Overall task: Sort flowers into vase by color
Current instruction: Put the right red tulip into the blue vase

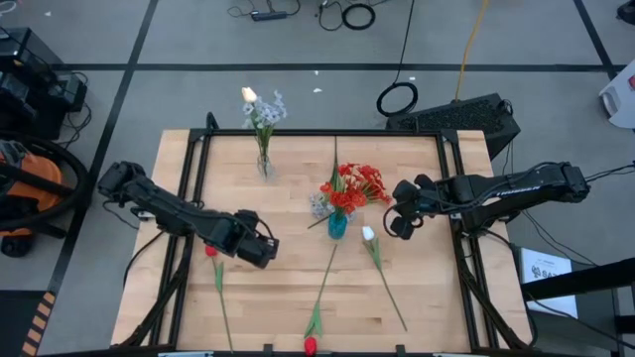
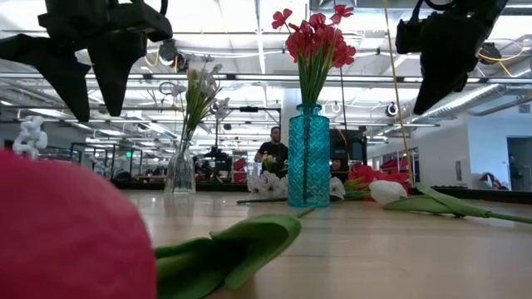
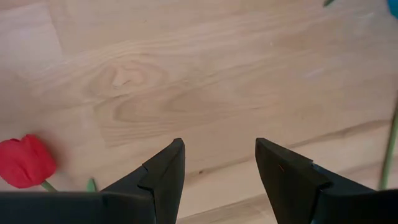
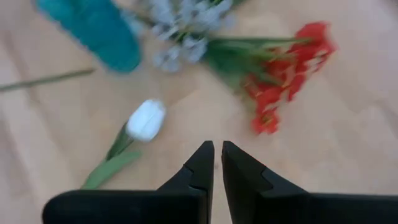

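Observation:
My left gripper [image 1: 266,250] [image 3: 217,146] hovers open over bare wood, just right of a red tulip [image 1: 210,252] [image 3: 25,162] that lies flat on the table. My right gripper [image 1: 400,226] [image 4: 217,146] is shut and empty, hanging right of the teal vase [image 1: 337,225] [image 2: 308,158], which holds red blooms [image 2: 316,37]. Below it lie a white rosebud [image 1: 368,234] [image 4: 146,119], a red cluster [image 4: 280,81] and a pale sprig [image 1: 317,206] [image 4: 180,25], all flat on the wood. A clear vase [image 1: 265,165] [image 2: 180,170] holds white flowers.
A second red tulip [image 1: 310,345] [image 2: 66,232] lies at the table's near edge, its stem running toward the teal vase. The white rosebud's stem [image 1: 389,288] slants toward the near right corner. Black rails [image 1: 189,188] run along both table sides. A person stands far behind the table [image 2: 273,149].

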